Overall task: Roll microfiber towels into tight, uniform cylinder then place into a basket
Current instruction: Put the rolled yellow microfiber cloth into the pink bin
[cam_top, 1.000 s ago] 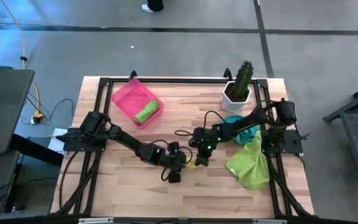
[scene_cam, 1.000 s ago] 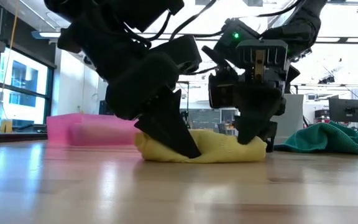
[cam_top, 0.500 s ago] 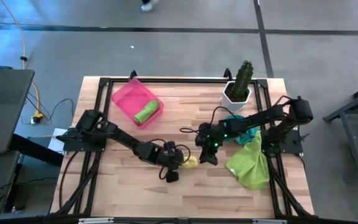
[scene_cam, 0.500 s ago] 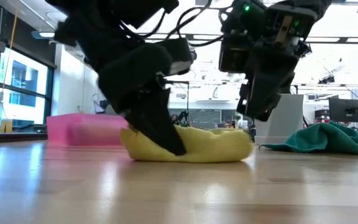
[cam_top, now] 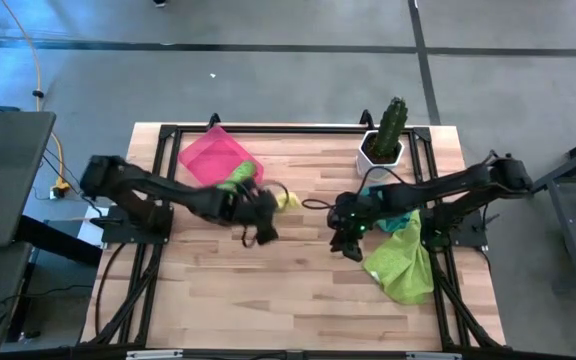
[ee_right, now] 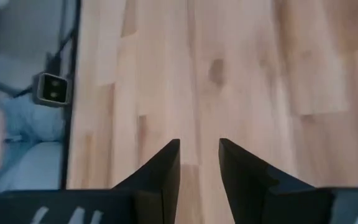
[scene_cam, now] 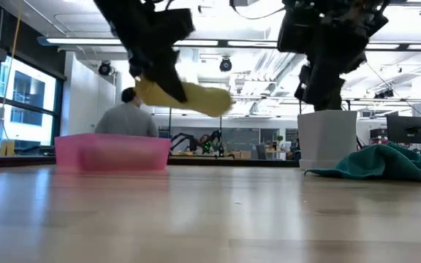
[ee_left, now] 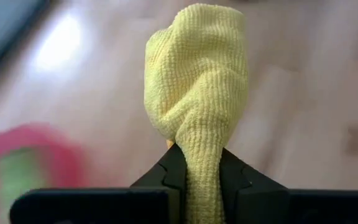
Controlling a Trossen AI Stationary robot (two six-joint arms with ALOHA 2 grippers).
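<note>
The yellow towel (cam_top: 286,200), rolled into a short cylinder (scene_cam: 187,96), hangs in the air near the table's middle, with my left gripper (cam_top: 265,206) shut on it. The pink basket (cam_top: 205,153) stands at the far left, just beyond it, and holds a rolled green towel (cam_top: 236,178). My right gripper (ee_right: 199,163) hovers open over bare wood right of centre (cam_top: 349,240), with nothing between its fingers. A teal towel (cam_top: 400,215) and a lime green towel (cam_top: 404,264) lie crumpled by the right edge. My left gripper pinches one end of the yellow roll (ee_left: 201,163) between its two fingers (ee_left: 234,177), squeezing it narrow there. The rest of the roll bulges out past the fingertips (ee_left: 194,68). The fingers slant downward. The roll (scene_cam: 203,101) is lifted clear of the table, sticking out beyond the gripper.
A white pot with a green cactus (cam_top: 383,140) stands at the far right, close behind the teal towel. A black frame (cam_top: 288,128) runs along the table's far edge and sides. A person (scene_cam: 129,117) sits in the room beyond the basket.
My left gripper has lifted the yellow roll clear of the table and carried it up and toward the far left, near the basket. My right gripper has let go of the roll, risen and drawn back toward the table's right side.
</note>
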